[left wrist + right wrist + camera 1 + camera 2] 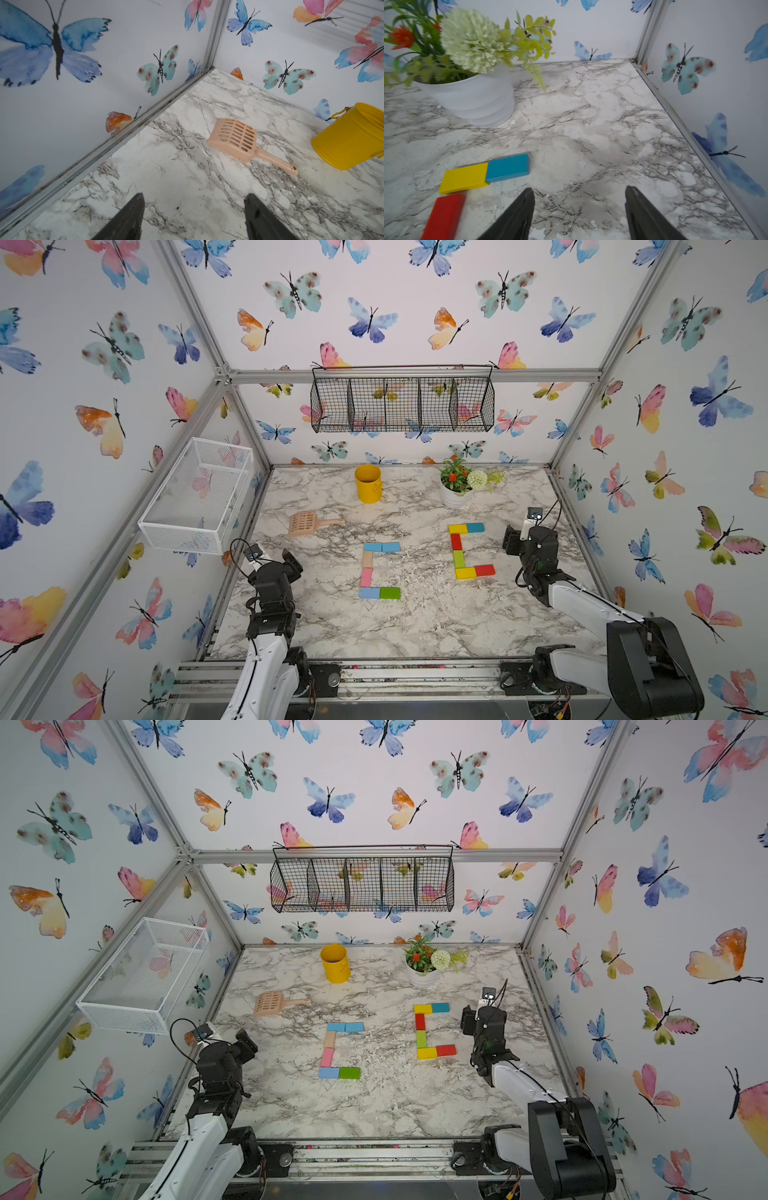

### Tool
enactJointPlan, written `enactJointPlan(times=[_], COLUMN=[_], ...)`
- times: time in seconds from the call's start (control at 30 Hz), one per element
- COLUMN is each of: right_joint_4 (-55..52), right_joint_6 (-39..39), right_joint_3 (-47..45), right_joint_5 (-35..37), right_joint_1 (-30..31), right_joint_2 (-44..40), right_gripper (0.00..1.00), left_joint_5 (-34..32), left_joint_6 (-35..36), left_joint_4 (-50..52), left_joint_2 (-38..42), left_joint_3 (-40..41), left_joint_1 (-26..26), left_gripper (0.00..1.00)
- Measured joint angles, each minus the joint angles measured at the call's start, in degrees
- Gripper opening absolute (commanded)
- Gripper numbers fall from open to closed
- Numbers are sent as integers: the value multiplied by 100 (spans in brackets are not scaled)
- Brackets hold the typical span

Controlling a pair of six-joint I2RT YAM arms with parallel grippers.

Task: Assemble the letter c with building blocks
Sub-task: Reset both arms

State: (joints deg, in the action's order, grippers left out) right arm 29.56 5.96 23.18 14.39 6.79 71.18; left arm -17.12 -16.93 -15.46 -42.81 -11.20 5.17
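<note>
Right wrist view has the right gripper (579, 189) spread and empty, the teal block (507, 168) of one finished C (458, 559) just beside its fingers (517, 216), while the left gripper (195, 195), also spread and empty, sits well apart from the other C (366, 576) (six blocks each), so nothing seems left.

Laid flat on white grey-veined marble tabletop (415, 626): blue, tan, pink and green rounded rectangular building blocks (366, 576) forming one C; yellow, teal, red and green blocks (456, 541) forming another, apart.

Twelve flat building blocks (366, 576) lie touching in two separate C shapes
</note>
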Motion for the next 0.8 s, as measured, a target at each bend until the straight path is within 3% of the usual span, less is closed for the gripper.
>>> enactJointPlan(times=[0.33,0.6,0.8], right_joint_4=[2116,3091,4387], right_joint_6=[17,28,-55], right_joint_3=[-752,-942,-1397], right_joint_5=[-492,-866,-1167], right_joint_1=[-595,-649,-649], right_joint_2=[905,1386,1906], right_gripper=[69,67,68], left_joint_5=[70,697,846], left_joint_6=[424,706,1043], left_joint_4=[-2448,-4124,-4935], left_joint_2=[-1220,-2288,-3261], left_joint_3=[649,791,693], left_joint_1=[2,-11,-420], left_gripper=[68,66,66])
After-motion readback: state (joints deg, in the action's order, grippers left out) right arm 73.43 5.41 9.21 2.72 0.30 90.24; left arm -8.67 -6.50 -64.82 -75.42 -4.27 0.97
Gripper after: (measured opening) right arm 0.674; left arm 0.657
